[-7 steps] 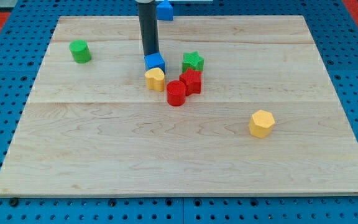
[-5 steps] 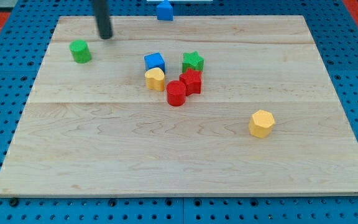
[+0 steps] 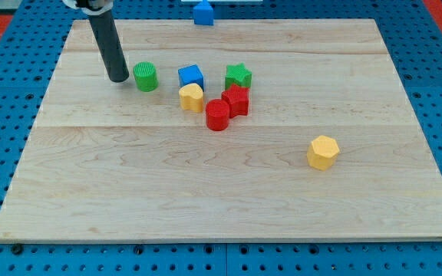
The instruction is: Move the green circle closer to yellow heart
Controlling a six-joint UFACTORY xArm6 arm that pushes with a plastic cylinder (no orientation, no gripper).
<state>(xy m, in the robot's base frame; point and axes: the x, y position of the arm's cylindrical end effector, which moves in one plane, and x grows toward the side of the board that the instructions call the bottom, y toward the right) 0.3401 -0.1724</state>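
The green circle (image 3: 146, 77) stands on the wooden board (image 3: 229, 176), left of the central cluster. The yellow heart (image 3: 192, 97) lies to its lower right, a short gap away. My tip (image 3: 118, 78) rests on the board just left of the green circle, close to it or touching it. The rod rises from there toward the view's top left.
A blue cube (image 3: 191, 76) sits just above the yellow heart. A green star (image 3: 238, 76), a red block (image 3: 236, 100) and a red cylinder (image 3: 218, 115) are clustered to its right. A yellow hexagon (image 3: 323, 152) lies at the lower right. A blue block (image 3: 203, 13) sits at the top edge.
The green circle has slid right from the board's upper left to near the blue cube. My tip swung from the blue cube to the upper left, then came down behind the circle.
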